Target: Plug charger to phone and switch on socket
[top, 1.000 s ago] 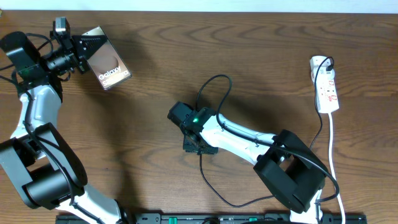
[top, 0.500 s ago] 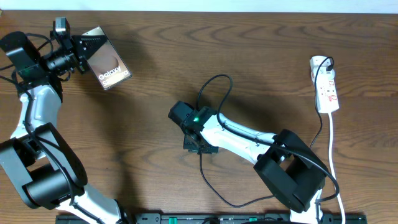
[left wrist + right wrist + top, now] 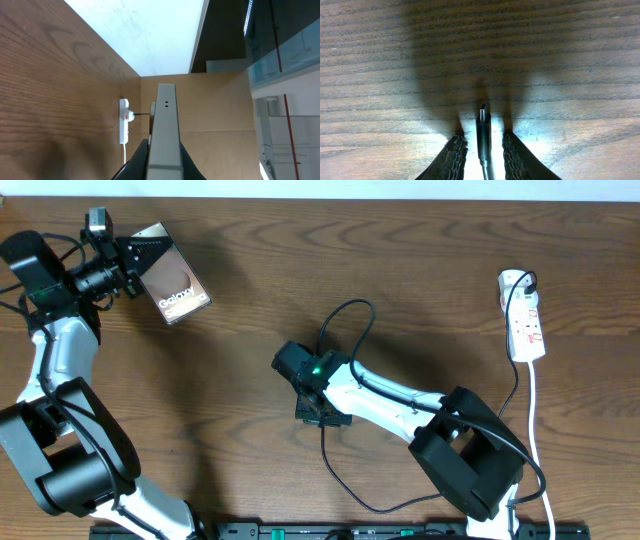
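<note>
The brown wooden table [image 3: 420,240] is carrying everything. The right arm [image 3: 400,405] is reaching from the near edge toward the middle of the table, and the left arm [image 3: 60,350] is rising along the left side toward the far left corner.

The left gripper [image 3: 132,265] is clamping the phone [image 3: 172,273] by one short end. It is holding the phone over the far left corner with the bronze "Galaxy" face turned up toward the overhead camera. In the left wrist view the phone [image 3: 165,125] is showing edge-on, pinched between the two fingers [image 3: 142,160] at the bottom of the frame.

The white socket [image 3: 524,317] is lying near the far right edge, well apart from both grippers. Its white cord [image 3: 533,420] is running toward the near edge, and the charger's black plug [image 3: 526,280] is sitting in its far end. The charger [image 3: 330,465] is trailing from there in a long loop along the near side to the right gripper [image 3: 320,412].

In the right wrist view, that gripper [image 3: 484,147] is standing low over the wood, jaws narrowly apart. They are straddling the connector tip [image 3: 482,111], which is pointing straight ahead with a sliver of light showing on each side between it and the ribbed pads [image 3: 455,152].
</note>
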Tool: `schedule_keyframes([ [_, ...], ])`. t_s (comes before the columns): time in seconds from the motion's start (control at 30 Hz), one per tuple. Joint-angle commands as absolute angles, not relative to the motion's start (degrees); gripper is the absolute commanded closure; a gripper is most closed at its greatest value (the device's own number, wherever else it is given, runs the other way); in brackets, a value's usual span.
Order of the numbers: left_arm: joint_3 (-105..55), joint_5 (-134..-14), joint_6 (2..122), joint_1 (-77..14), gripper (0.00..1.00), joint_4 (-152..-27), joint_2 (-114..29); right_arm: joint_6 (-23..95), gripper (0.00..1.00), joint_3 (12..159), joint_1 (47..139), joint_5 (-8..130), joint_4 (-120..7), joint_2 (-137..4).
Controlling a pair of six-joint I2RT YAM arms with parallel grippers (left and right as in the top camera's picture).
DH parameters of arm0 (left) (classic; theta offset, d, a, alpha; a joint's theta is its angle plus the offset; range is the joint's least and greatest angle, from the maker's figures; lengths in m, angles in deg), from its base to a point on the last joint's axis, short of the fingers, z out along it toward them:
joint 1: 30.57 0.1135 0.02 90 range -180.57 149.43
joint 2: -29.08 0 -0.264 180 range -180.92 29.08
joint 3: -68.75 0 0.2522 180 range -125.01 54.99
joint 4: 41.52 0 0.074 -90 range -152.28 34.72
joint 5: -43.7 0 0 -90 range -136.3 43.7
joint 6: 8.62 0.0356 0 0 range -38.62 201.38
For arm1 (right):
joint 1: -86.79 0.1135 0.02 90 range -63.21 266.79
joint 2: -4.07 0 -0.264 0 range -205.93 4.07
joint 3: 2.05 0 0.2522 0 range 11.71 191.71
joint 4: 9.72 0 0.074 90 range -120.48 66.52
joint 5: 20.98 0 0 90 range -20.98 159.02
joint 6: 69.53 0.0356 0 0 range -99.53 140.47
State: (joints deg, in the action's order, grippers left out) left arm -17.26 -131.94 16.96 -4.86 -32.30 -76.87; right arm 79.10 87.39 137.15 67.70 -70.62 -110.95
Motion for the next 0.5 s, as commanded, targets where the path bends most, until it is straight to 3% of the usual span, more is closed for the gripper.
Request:
schedule_keyframes([
  [0.0,-18.2,-133.7,17.3,-4.9,0.92,-31.8,-75.3,80.1,0.76,86.9,136.8,68.7,-70.4,-112.9],
  [0.47,-18.2,-133.7,17.3,-4.9,0.93,-31.8,-75.3,80.2,0.78,86.9,136.7,68.9,-70.3,-112.9],
])
